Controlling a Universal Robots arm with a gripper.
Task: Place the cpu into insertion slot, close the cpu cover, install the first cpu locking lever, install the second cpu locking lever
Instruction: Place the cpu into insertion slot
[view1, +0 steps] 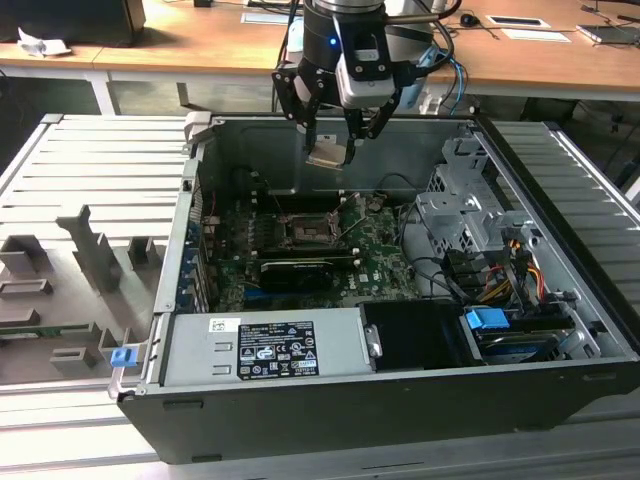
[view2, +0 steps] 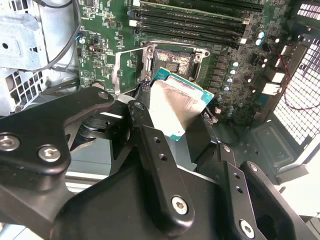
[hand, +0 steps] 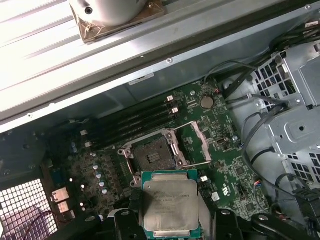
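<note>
Looks down into an open computer case (view1: 400, 400) with a green board (view1: 385, 258) on its floor. Shows the gripper (view1: 333, 140) clamped on a small square chip (view1: 325, 156), pinching opposite edges, silver top up and roughly level, probably to spare the underside and keep it square for seating. Hangs well above the board, touching nothing. Places the dark socket (view1: 308, 232) at about six o'clock from the chip in the exterior view, bare and unfilled. Leaves the thin metal cover (hand: 202, 142) swung open beside the socket, likely to keep the recess free.
</note>
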